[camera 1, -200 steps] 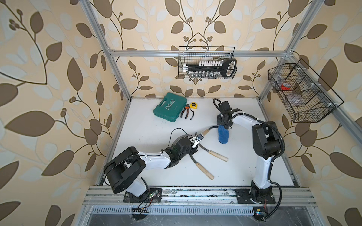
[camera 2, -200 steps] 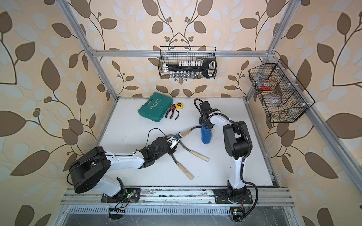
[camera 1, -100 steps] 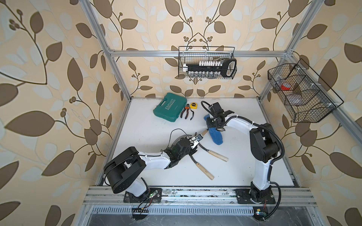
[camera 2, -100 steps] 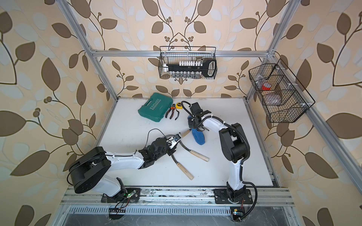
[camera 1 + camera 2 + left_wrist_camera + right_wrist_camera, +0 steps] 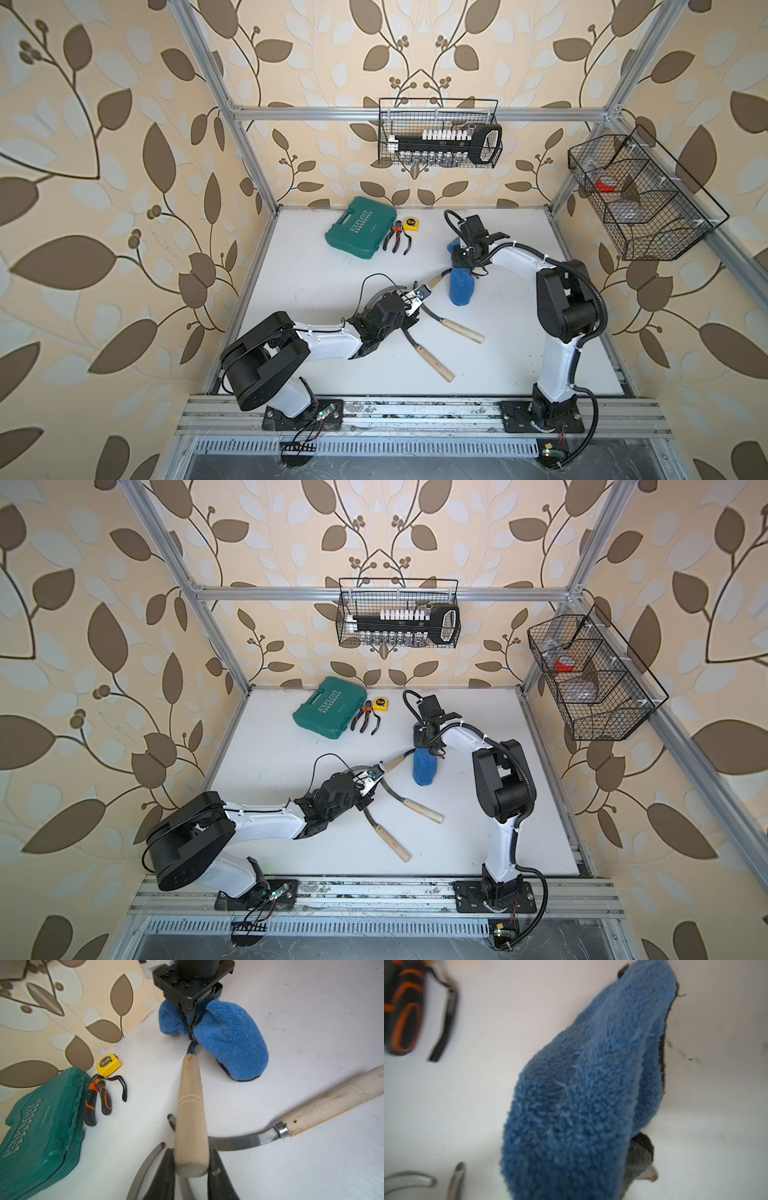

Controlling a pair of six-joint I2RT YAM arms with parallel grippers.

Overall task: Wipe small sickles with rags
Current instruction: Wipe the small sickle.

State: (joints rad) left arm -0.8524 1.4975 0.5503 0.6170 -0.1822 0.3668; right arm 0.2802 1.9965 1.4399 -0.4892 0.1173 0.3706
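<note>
Your blue microfibre cloth [image 5: 460, 286] has shifted slightly leftward on the desk [image 5: 311, 266]. The teal tool case [image 5: 360, 227] reads EXPLOIT. Your right claw [image 5: 190, 1029] pinches the cloth onto the sickle [image 5: 190, 1105] blade; your left claw [image 5: 191, 1168] clamps its handle.

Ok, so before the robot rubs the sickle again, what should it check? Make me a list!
1. Grip: the left gripper is shut on the sickle by its handle: ok.
2. Rag: the right gripper is pinching the blue cloth: ok.
3. Cloth wrapped round the blade: cannot tell, the cloth hides it.
4. Are the spare sickles out of the way: not ok, their blades lie close under the left gripper.
5. Are the pliers far off: ok.
</note>
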